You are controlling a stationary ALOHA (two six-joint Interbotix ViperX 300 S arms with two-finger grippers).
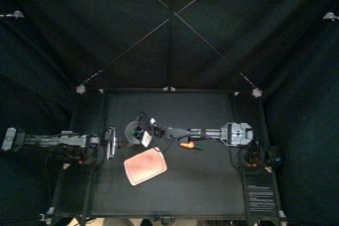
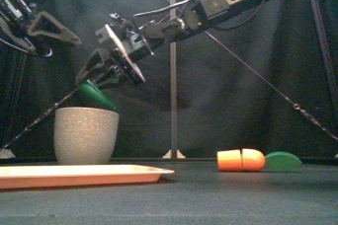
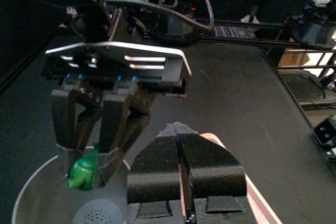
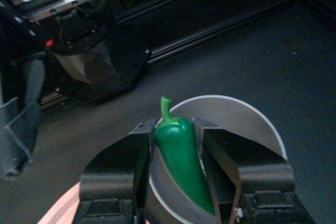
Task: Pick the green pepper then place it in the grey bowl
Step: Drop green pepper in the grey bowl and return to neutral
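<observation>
The green pepper hangs just above the mouth of the tall grey speckled cup, tip pointing down into it. My right gripper, reaching in from the right, is shut on the pepper, with the cup's rim right below. In the top view the right gripper stands over the cup at the table's left middle. The left wrist view shows the pepper between the right arm's jaws over the cup. My left gripper is shut and holds nothing; it rests at the left.
The flat pink tray lies in front of the cup. An orange toy and a green toy lie side by side right of the cup, under the right arm.
</observation>
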